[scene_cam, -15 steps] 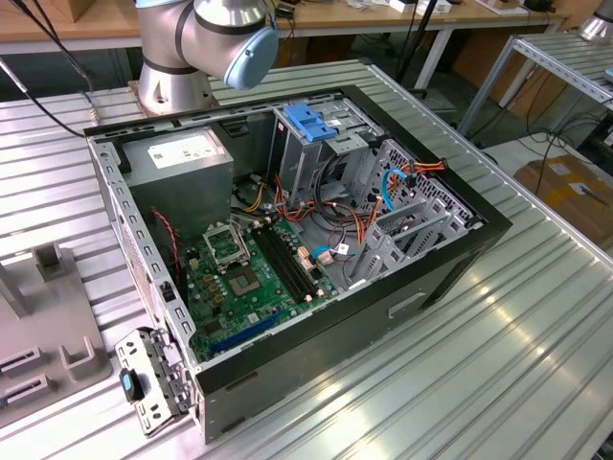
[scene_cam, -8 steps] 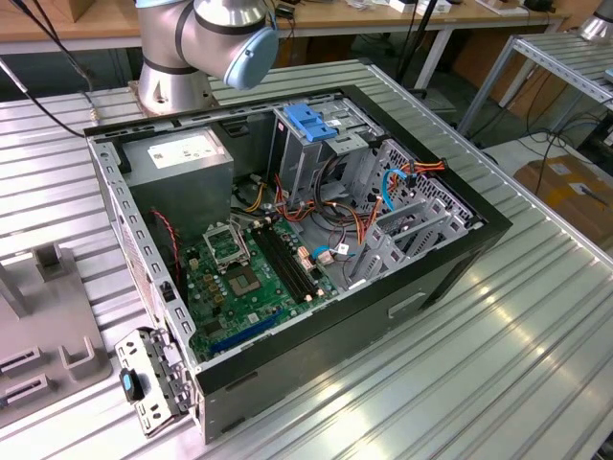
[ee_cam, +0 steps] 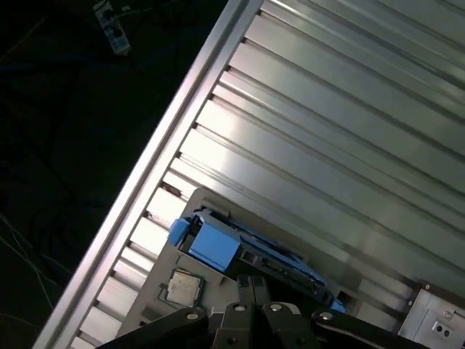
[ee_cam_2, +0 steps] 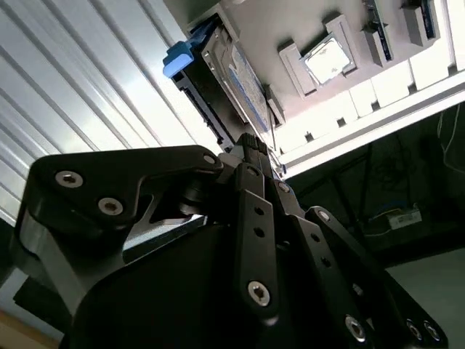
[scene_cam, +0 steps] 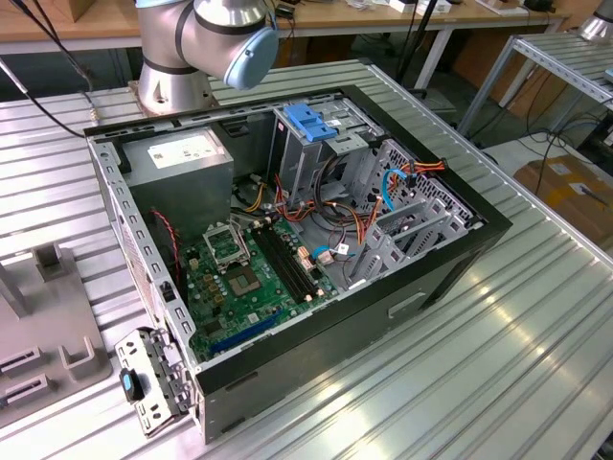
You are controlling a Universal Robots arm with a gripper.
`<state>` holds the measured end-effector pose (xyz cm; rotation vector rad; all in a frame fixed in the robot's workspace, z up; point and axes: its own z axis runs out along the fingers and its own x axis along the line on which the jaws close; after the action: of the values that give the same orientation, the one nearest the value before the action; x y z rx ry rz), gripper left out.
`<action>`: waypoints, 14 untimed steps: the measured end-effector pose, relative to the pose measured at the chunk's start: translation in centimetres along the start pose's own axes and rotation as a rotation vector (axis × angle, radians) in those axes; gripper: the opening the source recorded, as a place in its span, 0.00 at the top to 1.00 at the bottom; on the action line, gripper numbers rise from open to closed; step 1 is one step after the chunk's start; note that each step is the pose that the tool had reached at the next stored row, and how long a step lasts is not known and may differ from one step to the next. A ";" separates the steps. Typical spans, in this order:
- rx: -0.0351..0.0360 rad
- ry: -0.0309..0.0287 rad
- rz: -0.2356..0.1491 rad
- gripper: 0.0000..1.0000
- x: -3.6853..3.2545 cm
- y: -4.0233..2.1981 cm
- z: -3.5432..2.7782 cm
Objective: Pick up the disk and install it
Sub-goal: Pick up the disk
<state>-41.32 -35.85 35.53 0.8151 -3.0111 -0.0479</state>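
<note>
Gripper (ee_cam_2: 251, 144) fingers were narrow, shut at near edge of disk (ee_cam_2: 231, 73) in both wrist views. Disk (ee_cam: 218, 246) stood on edge in grey fixture plate (ee_cam_2: 269, 25) beside loose CPU chip (ee_cam_2: 325, 59), on ribbed table (ee_cam: 349, 109). Open computer case (scene_cam: 431, 280) lay in exterior view.

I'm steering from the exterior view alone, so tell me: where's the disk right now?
Observer: In both wrist views the disk stands on edge in a grey holder.
Operator: And the tool?
Observer: The tool is right at the disk's free edge; it is not gripping.
Operator: Anything else in that holder?
Observer: A chip lies flat in a recess beside the disk.
</note>
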 end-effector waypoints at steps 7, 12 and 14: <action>0.0022 0.0061 -0.171 0.89 0.00 0.00 0.05; 0.0042 0.0104 -0.305 0.89 0.00 0.00 0.12; 0.0054 0.0121 -0.366 0.89 0.00 0.00 0.15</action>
<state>-41.32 -35.85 35.39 1.3485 -2.8083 -0.0402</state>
